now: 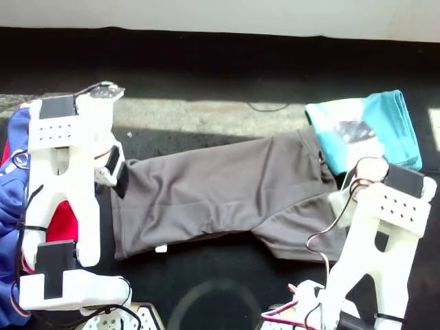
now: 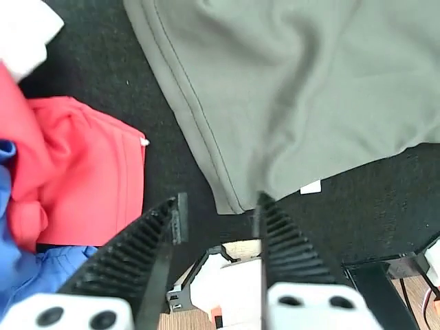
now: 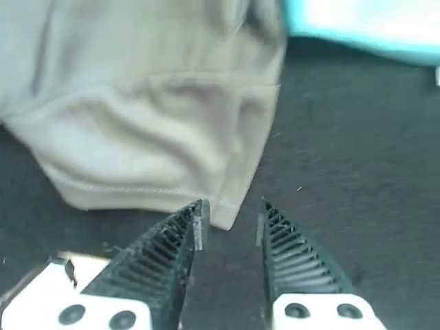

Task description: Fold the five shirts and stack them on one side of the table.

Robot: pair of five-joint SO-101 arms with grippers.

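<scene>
Crumpled blue garment (image 1: 8, 192) and red shirt (image 2: 75, 165) lie left of the spread grey cotton shirt (image 1: 220, 189) on the black bench (image 1: 227, 271); the white left arm hides part of both. Left gripper (image 2: 216, 206) hovers over the grey shirt's left hem corner, jaws parted, holding nothing. Right gripper (image 3: 230, 210) sits at the grey shirt's lower-right edge, jaws parted, empty. A folded teal-and-white shirt (image 1: 375, 127) touches the grey shirt's upper right.
</scene>
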